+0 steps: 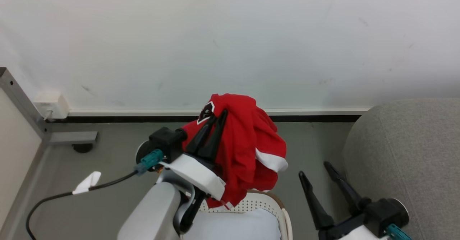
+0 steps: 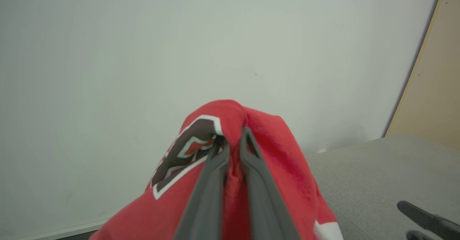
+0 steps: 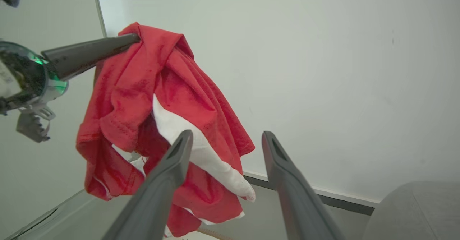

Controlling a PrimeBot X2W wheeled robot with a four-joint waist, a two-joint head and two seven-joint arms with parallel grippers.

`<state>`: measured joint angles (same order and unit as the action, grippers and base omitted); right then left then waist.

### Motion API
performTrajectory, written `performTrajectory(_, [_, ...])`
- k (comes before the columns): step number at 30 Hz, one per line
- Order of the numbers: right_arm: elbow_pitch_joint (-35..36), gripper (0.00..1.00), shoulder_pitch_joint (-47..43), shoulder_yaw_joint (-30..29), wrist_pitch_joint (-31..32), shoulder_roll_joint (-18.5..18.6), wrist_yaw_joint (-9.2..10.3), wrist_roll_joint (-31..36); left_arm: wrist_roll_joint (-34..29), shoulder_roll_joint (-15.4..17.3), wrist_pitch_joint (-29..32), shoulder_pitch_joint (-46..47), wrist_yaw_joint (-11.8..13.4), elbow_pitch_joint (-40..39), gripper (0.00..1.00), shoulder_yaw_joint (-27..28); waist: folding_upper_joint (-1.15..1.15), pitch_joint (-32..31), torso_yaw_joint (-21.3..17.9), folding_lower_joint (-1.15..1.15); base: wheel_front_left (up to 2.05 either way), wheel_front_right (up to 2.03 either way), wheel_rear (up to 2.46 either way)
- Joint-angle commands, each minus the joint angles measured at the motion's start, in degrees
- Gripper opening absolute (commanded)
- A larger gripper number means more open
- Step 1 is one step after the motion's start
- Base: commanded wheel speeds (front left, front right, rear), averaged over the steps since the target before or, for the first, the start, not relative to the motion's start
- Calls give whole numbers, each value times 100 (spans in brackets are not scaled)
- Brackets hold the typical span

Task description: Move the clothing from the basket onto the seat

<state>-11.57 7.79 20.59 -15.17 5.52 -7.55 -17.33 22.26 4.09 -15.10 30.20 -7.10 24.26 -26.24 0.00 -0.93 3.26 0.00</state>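
Note:
The clothing, a red jersey [image 1: 248, 146] with white trim, hangs in the air above the basket [image 1: 262, 204], pinched near its top by my left gripper [image 1: 219, 115], which is shut on it. In the left wrist view the two fingers close on a fold of the jersey [image 2: 280, 150] at my left gripper [image 2: 231, 135]. The jersey [image 3: 158, 100] also drapes from the left gripper [image 3: 134, 38] in the right wrist view. My right gripper [image 1: 315, 169] stands open and empty, low at the right, between basket and seat [image 1: 406, 150]; its tips [image 3: 227, 136] are spread wide.
A pale cushion [image 1: 233, 227] lies in the cream basket. A white wall with dark skirting [image 1: 316, 118] runs behind. A metal frame leg with a caster [image 1: 81, 146] stands at the left, and a black cable [image 1: 72, 193] trails over the grey floor.

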Motion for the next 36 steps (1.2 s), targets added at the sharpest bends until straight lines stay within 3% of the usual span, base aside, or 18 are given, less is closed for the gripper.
performTrajectory(1, [-47,100,185,128,3,54,12,-73,-29,-19,-8,-48,-18,26,0,-45,0,4,33,0,0,0,0])
performTrajectory(10, [-698,100,960,1217,3,145,13,-637,25,-82,-8,-140,-32,85,0,-514,0,-31,262,0,0,0,0])
performTrajectory(18, [-1470,100,1321,1774,3,151,12,-1070,132,-110,-8,-151,-40,103,0,-1120,0,-56,535,0,0,0,0])
performTrajectory(27, [-2077,100,1598,1862,4,120,12,-1095,399,-116,-8,-141,-44,-33,0,-1936,0,-108,762,0,0,0,0])
performTrajectory(36, [-2181,100,1690,1714,3,112,12,-742,619,-119,-7,-66,-45,-20,0,-2345,0,-146,894,0,0,0,0])
